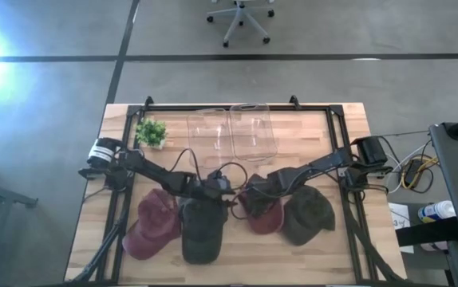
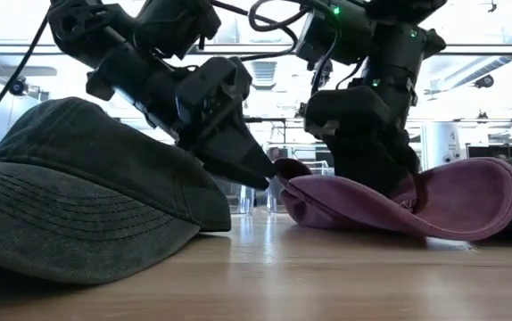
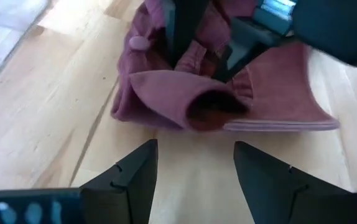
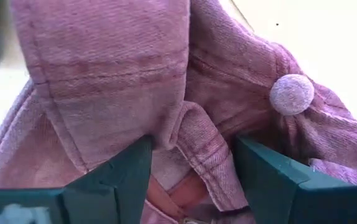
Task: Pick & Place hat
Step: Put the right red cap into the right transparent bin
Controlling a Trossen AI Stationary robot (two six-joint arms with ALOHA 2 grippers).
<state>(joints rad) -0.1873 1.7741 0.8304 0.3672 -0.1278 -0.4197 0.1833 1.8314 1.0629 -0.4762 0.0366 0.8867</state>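
Several caps lie in a row along the near half of the table. The maroon cap (image 1: 265, 211) right of centre is crumpled, its brim (image 2: 470, 196) tipped up. My right gripper (image 1: 251, 191) is down on its crown, open, and comes from above. My left gripper (image 1: 227, 188) is open just left of that cap, low over bare wood (image 3: 196, 168), touching nothing. It stands beside the dark grey cap (image 1: 203, 231). A second maroon cap (image 1: 153, 223) and a dark green cap (image 1: 309, 215) rest flat at the two ends. My right gripper (image 4: 191, 162) is set down into the maroon cap's crown from above. Its open fingers (image 4: 119, 174) stand on either side of a bunched fold (image 4: 185, 124) next to the top button (image 4: 292, 94). The cloth crumples under it, and the cap stays on the table.
Two clear plastic bins (image 1: 233, 131) stand at the far middle of the table and a small green plant (image 1: 151, 131) at the far left. A black frame (image 1: 337, 127) runs round the table. Bare wood lies along the near edge (image 1: 229, 271).
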